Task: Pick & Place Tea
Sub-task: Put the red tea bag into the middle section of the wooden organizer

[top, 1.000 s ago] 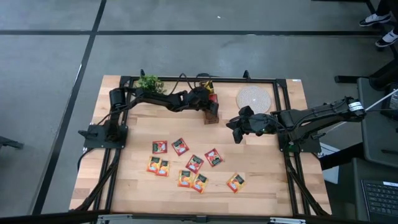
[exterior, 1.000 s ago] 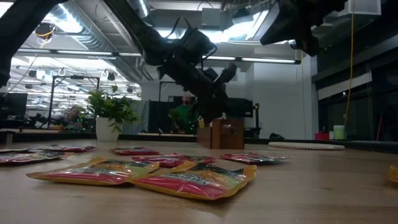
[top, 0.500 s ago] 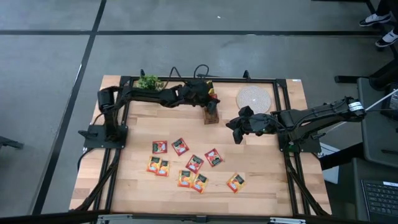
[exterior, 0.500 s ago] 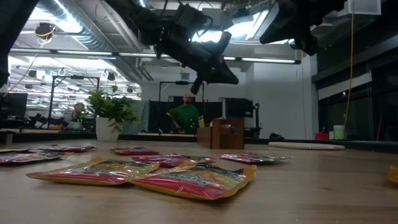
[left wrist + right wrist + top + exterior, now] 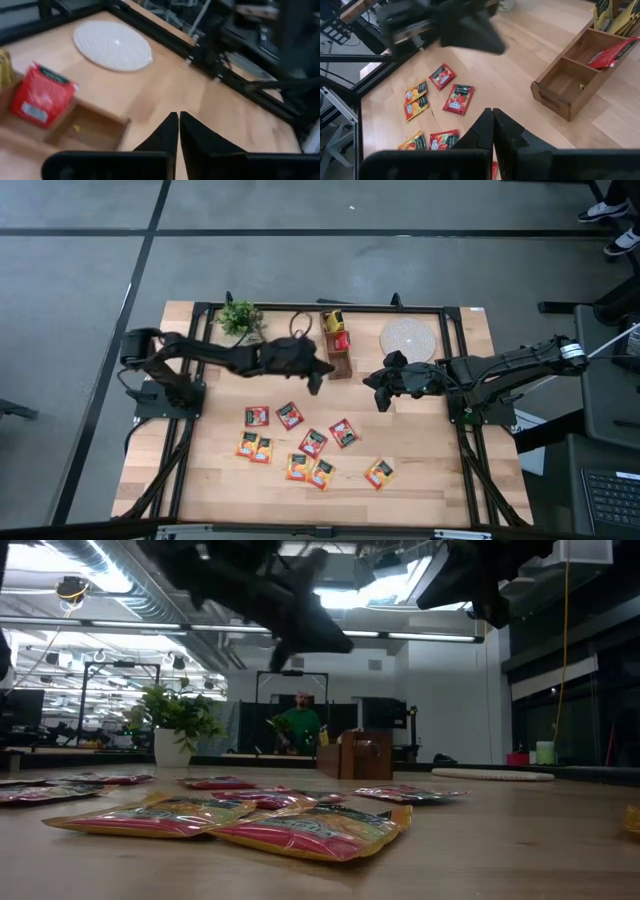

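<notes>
Red and orange tea sachets (image 5: pixel 300 442) are lying on the bench below my closed, empty left end effector (image 5: pixel 316 383); the closed right end effector (image 5: pixel 379 395) is waiting. I am opening before descending.

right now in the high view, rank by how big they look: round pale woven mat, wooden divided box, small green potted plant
1. round pale woven mat
2. wooden divided box, narrower though about as long
3. small green potted plant

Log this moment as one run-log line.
left hand: shut, empty, beside wooden box | right hand: shut, waiting | red sachet in box | loose sachets on table
</notes>
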Available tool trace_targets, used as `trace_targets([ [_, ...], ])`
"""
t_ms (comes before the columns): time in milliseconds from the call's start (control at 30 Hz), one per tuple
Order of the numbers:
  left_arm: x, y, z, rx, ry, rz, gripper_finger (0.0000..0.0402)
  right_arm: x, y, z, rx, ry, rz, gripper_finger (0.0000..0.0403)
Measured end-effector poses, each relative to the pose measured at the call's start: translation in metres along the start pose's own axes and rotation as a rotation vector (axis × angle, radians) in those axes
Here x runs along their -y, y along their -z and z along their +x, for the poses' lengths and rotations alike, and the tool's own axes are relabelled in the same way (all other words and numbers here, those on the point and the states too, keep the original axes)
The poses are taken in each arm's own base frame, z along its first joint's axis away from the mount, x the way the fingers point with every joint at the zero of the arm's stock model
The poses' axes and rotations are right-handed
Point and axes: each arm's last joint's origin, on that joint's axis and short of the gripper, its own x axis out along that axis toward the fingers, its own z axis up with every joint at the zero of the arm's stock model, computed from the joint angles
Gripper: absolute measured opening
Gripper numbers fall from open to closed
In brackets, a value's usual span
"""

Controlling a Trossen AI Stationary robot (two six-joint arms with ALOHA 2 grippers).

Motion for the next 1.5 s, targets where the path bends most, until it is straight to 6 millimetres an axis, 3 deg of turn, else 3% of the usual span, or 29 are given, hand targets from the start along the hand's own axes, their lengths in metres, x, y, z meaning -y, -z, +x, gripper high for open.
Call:
trace_targets([
  [200, 0.012, 0.019, -0.037, -0.016, 0.062, -0.111, 0.0043, 0.0, 0.0, 0.0, -0.001, -0.001, 0.001, 0.001],
  [367, 0.02, 0.026, -0.056, -0.126, 0.152, -0.184, 0.0108, -0.001, 0.0, 0.0, -0.016, -0.02, 0.005, 0.001],
  [567, 0.028, 0.031, -0.059, -0.158, 0.18, -0.204, 0.0198, -0.001, 0.0, 0.0, -0.018, -0.022, 0.031, 0.001],
  [700, 0.026, 0.031, -0.058, -0.155, 0.164, -0.24, 0.0234, -0.001, 0.0, 0.0, -0.015, -0.025, 0.058, 0.001],
  [900, 0.021, 0.027, -0.057, -0.165, 0.169, -0.339, 0.0246, -0.001, 0.0, 0.0, -0.014, -0.026, 0.085, 0.001],
  [1133, 0.025, 0.037, -0.064, -0.363, 0.264, -0.344, 0.0249, -0.001, 0.0, 0.0, -0.014, -0.025, 0.086, 0.001],
  [1500, 0.025, 0.057, -0.119, -0.587, 0.004, -0.232, 0.0247, -0.001, 0.0, 0.001, 0.003, -0.012, 0.086, 0.001],
])
